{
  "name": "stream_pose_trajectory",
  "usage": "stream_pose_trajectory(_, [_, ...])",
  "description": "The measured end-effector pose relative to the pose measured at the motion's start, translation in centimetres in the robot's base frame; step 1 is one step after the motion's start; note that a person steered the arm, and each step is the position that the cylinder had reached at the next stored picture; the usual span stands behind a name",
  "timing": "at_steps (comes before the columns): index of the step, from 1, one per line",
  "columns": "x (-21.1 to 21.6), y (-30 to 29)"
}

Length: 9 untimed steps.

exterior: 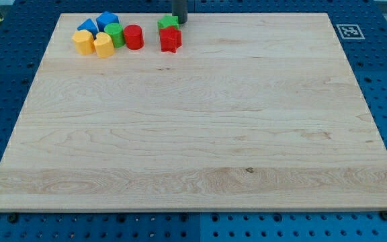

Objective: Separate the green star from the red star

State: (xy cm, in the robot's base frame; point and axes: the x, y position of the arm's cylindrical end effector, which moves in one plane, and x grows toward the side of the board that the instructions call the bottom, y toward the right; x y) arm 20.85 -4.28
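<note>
My tip (pixel 180 22) stood at the view's top edge of the wooden counter (pixel 193 134), and only the lower part of the dark rod was in view. It was just beside the green star (pixel 168 23), on that star's right side in the view, and seemed to touch it or nearly so. There were no fingers on this arm, only the rod, so nothing was grasped.

The green star lay directly above the red star (pixel 170 39) in the view, and the two were touching each other.

To the view's left of the stars was a group of other blocks, close together: a red cylinder (pixel 134 37), a green block (pixel 115 33), two blue blocks (pixel 107 20) (pixel 87 26) and two yellow blocks (pixel 103 46) (pixel 82 42). The red cylinder was near the red star but apart from it.

A black and white marker (pixel 347 31) was just right of the counter's top right corner in the view.
</note>
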Motion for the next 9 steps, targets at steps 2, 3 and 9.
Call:
stream_pose_trajectory(2, [0.1,-9.0])
stream_pose_trajectory(3, [2.1,-9.3])
stream_pose_trajectory(9, [5.5,-0.7])
